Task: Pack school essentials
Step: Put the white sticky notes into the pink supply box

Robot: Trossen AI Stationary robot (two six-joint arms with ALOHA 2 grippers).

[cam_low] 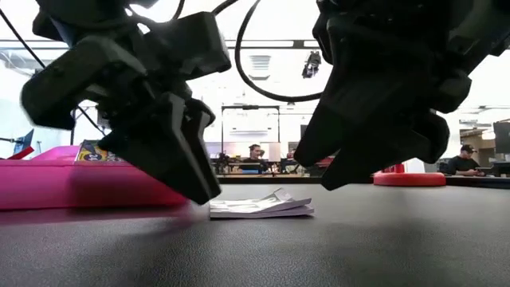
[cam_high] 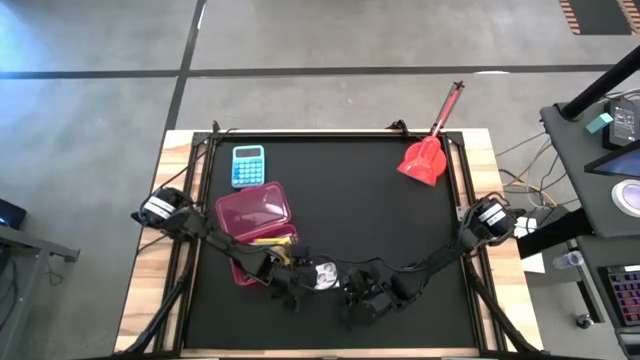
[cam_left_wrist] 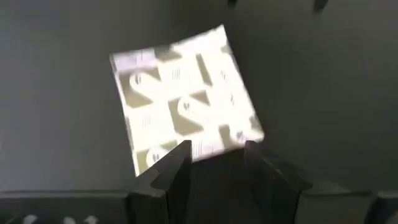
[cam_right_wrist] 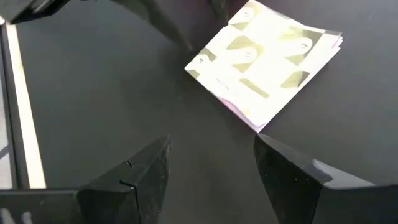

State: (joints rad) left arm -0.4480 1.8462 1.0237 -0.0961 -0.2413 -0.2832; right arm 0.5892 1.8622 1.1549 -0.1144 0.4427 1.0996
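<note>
School essentials are partly packed, judging by the scene. Lying open on the black table (cam_high: 400,240), the pink case (cam_high: 256,225) is sitting at the left side, and something yellow, seemingly the crayon box (cam_high: 268,240), is resting inside it near the arm; what else it is holding cannot be made out. A blue calculator (cam_high: 248,165) is lying just beyond the case and a red scoop (cam_high: 425,158) is resting well apart at the far right corner. Both arms are reaching to the near middle of the table. There, a small flat packet of printed paper (cam_right_wrist: 264,59) is lying on the mat outside the case, so it looks to be the next item to go in. The right gripper (cam_right_wrist: 211,171) is hovering beside it with its jaws standing apart and empty. The left gripper (cam_left_wrist: 214,155) is poised over the packet's edge, jaws parted, gripping nothing yet.
</note>
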